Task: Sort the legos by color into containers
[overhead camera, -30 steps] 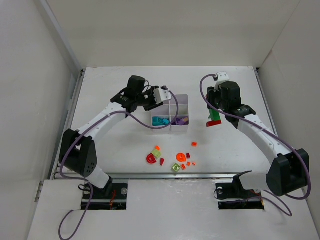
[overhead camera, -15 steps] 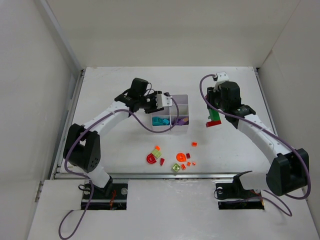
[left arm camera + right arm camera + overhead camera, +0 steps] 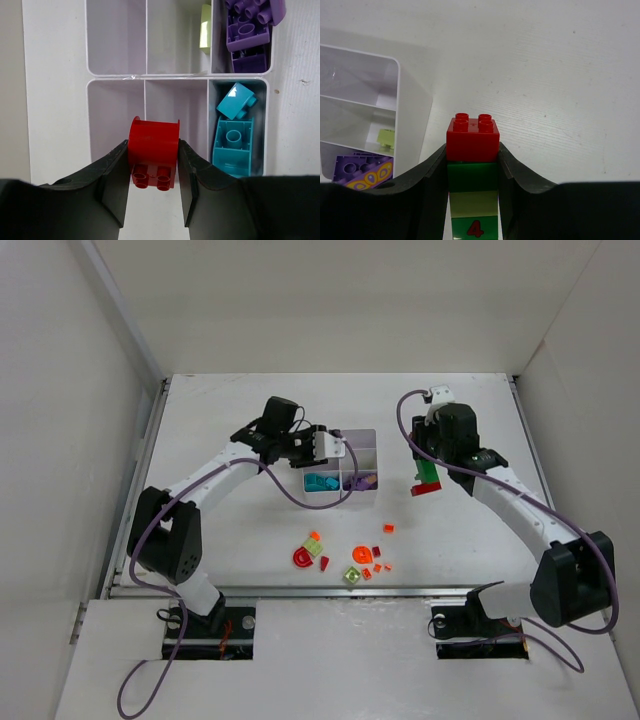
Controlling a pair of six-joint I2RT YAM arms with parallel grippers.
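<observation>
My left gripper (image 3: 153, 172) (image 3: 327, 446) is shut on a red brick (image 3: 153, 147) with a rounded top, held over the white containers (image 3: 116, 42) (image 3: 364, 443), above an unfilled compartment of the middle row. Teal bricks (image 3: 234, 145) (image 3: 320, 481) fill one compartment, purple ones (image 3: 247, 35) (image 3: 360, 480) another, and a lime piece (image 3: 205, 22) stands in a third. To the right of the containers, my right gripper (image 3: 472, 167) (image 3: 429, 476) is shut on a stack of bricks (image 3: 472, 150) (image 3: 428, 484): red on top, then dark green, lime and a green one marked 4.
Loose legos lie near the table's front edge: a red arch (image 3: 301, 558), a lime brick (image 3: 314, 548), an orange arch (image 3: 360, 555), a lime-green piece (image 3: 351, 576) and small red and orange bits (image 3: 388, 529). The containers' white wall (image 3: 412, 110) stands left of my right gripper.
My left gripper has moved down a little with the red brick, staying above the containers. The right arm has held still.
</observation>
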